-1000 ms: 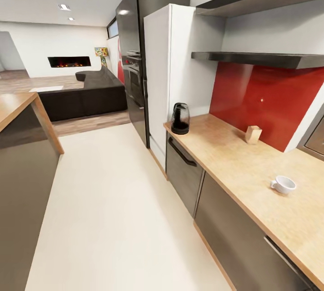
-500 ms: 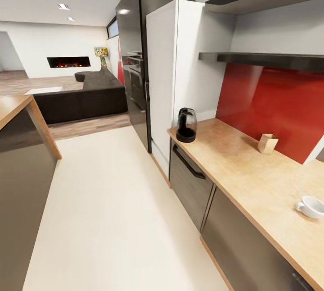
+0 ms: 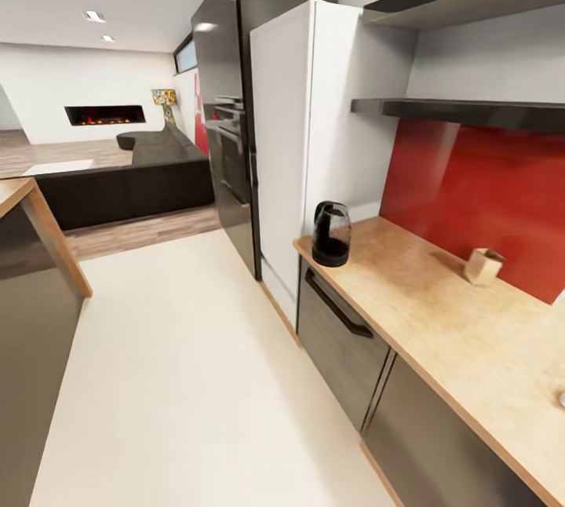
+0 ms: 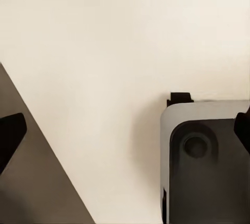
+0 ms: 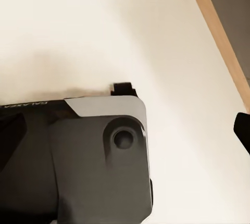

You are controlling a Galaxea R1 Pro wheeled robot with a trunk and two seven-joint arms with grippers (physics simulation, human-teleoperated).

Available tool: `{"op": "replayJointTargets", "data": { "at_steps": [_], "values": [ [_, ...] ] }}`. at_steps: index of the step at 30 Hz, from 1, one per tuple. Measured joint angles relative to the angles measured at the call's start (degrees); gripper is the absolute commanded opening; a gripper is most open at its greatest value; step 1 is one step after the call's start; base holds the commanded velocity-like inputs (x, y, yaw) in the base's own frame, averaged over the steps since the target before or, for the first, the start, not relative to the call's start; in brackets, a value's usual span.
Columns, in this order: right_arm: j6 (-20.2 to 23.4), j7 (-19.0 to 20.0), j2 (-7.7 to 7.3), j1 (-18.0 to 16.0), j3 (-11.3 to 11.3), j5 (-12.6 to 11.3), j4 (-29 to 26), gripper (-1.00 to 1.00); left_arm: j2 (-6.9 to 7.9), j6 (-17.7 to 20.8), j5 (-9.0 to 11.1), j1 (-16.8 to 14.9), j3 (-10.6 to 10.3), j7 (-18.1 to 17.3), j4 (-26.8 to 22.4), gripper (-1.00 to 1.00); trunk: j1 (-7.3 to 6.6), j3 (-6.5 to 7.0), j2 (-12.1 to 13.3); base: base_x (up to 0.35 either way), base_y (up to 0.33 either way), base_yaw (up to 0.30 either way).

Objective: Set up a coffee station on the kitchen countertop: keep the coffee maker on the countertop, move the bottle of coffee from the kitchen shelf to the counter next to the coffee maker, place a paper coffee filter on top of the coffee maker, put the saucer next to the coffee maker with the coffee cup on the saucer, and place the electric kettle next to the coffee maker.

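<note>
The black electric kettle point(image 3: 331, 234) stands at the far end of the wooden countertop point(image 3: 439, 319), beside the white tall cabinet. A small tan box-like object point(image 3: 482, 265) sits nearer, against the red backsplash. A sliver of the white coffee cup point(image 3: 560, 397) shows at the picture's right edge. Two dark wall shelves point(image 3: 463, 110) hang above the counter, and what stands on them is hidden. My left gripper point(image 4: 125, 133) is open above the pale floor and my own base. My right gripper point(image 5: 125, 130) is open too, with nothing between its fingers.
A white tall cabinet point(image 3: 290, 146) and a black oven tower point(image 3: 224, 114) stand past the counter's end. A wood-topped island point(image 3: 31, 209) borders the pale floor aisle point(image 3: 180, 366) on the left. A dark sofa point(image 3: 125, 185) lies in the room beyond.
The whole picture has shifted: the camera has moved, so the kettle and tan box sit lower and further right, and the cup has slid to the right edge. Nothing on the counter moved.
</note>
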Motion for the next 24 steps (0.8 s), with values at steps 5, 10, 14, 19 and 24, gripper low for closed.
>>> {"op": "replayJointTargets", "data": {
  "at_steps": [5,10,14,19,24],
  "values": [
    [0.00,-0.03,0.00,0.00,0.00,0.00,0.03,1.00,0.00,0.00,0.00,0.01,0.00,0.00,-0.01,1.00,0.00,0.17,0.00,0.288,0.215,-0.030],
    [0.00,-0.08,0.00,0.00,-0.01,0.00,0.04,1.00,0.00,0.00,0.00,0.01,0.00,0.00,-0.01,1.00,0.00,0.21,0.01,0.288,0.207,-0.005],
    [0.00,-0.09,0.00,-0.01,-0.01,0.00,0.04,1.00,0.00,0.00,0.00,0.01,0.00,0.00,-0.01,1.00,0.00,0.21,0.01,0.288,0.205,-0.001],
    [0.00,-0.09,0.00,-0.01,-0.02,-0.02,0.04,1.00,0.00,0.00,0.00,0.01,0.00,0.00,-0.01,1.00,0.00,0.21,0.01,0.288,0.204,0.000],
    [0.00,-0.09,0.00,-0.01,-0.02,-0.07,0.04,1.00,0.00,0.00,0.00,0.01,0.00,0.00,-0.01,1.00,0.00,0.21,0.01,0.288,0.204,0.000]
  ]
}}
